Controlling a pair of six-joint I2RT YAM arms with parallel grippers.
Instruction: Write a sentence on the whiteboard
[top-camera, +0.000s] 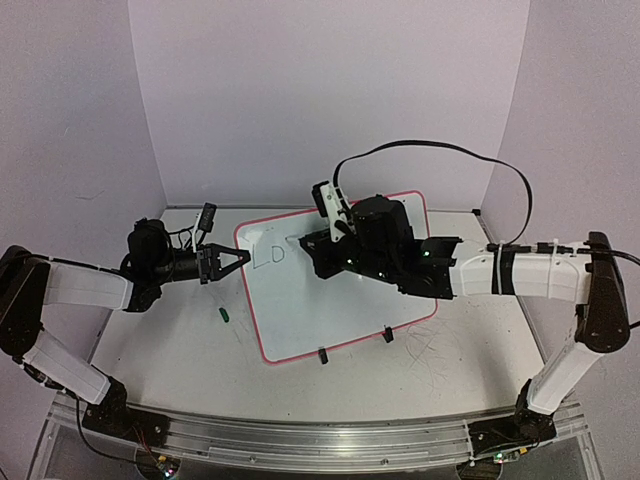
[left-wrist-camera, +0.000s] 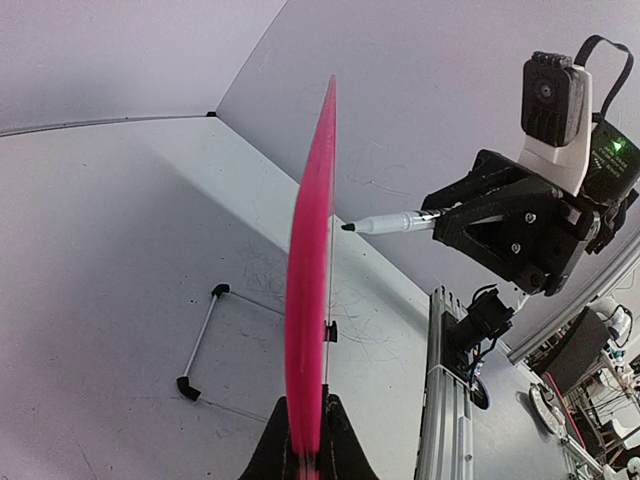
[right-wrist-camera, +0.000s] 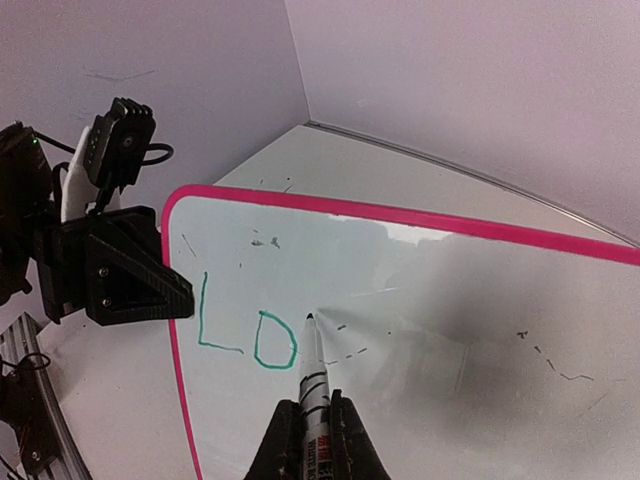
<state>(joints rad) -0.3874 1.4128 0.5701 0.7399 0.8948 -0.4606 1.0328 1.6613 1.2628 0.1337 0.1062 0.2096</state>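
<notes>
The surface is white and scuffed, with grey scribble marks near the right arm's side.

The whiteboard lies at the centre of the surface, between the two arms, turned at an angle to the surface edges. Its rim is red-pink and its corners are rounded. In the left wrist view the whiteboard appears edge-on as a narrow pink strip. In the right wrist view its glossy face fills most of the frame.

The left tool is clenched on the left rim of the whiteboard. Its fingers sit on either side of the pink edge.

The right tool is over the upper left part of the whiteboard and is clenched on a marker. Its fingers close around the marker barrel. The marker points at the board face. Its tip stands just right of the last letter written. Contact between tip and board cannot be confirmed.

The sentence so far reads "LD" in thin green strokes, near the left rim and just beside the left tool. The same letters are faint in the top view.

Two small black clips sit on the near edge of the whiteboard.

A small green object lies on the surface, left of the whiteboard and apart from it.
</notes>
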